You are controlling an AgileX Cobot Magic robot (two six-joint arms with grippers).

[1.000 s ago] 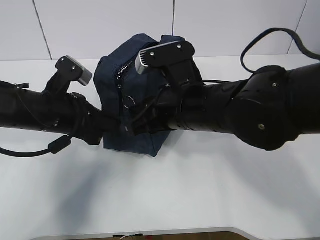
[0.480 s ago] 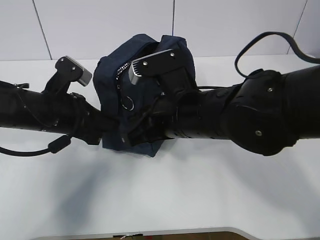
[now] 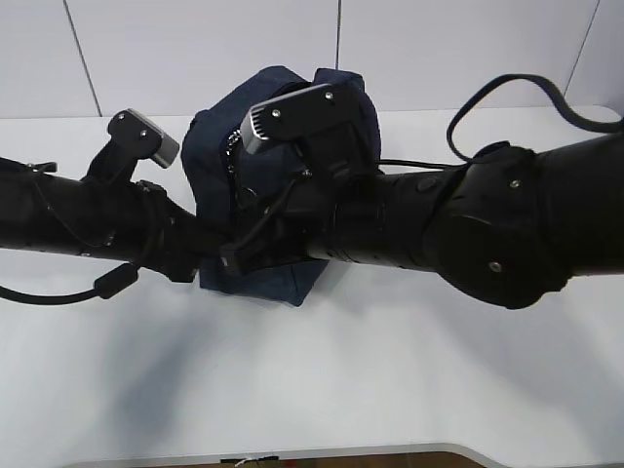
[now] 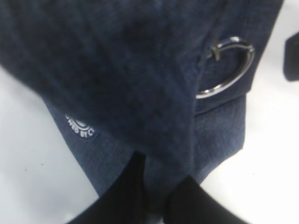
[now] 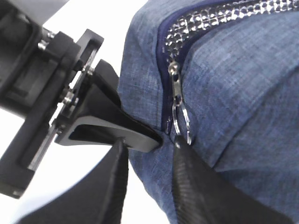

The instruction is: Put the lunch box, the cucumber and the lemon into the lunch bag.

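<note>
— Well, where do we stand on the packing?

— We find the bag (image 3: 283,146) upright at the back of the table (image 3: 312,380), between the two arms. We see no box, cucumber or lemon anywhere on the table, and we cannot see inside the bag. Our judgement: they are probably already in, and what is left is the zip. It is still partly undone, with foil lining (image 5: 219,18) showing through the gap.

— And the left gripper (image 4: 156,198)?

— We note its fingers (image 4: 124,196) drawn together, pinching a fold of the bag's fabric low on the side. We judge it is steadying the bag.

— The right gripper (image 5: 149,154)?

— Its fingers (image 5: 196,186) stand moderately apart, right at the zip's slider. One tip touches the bottom of the ring pull (image 5: 182,122); the other lies beside the left gripper's body. We see nothing clamped between them. Whether the ring is truly hooked, we cannot tell.

— Risk?

— In our view, the ring may slip off the fingertip when pulled.
</note>
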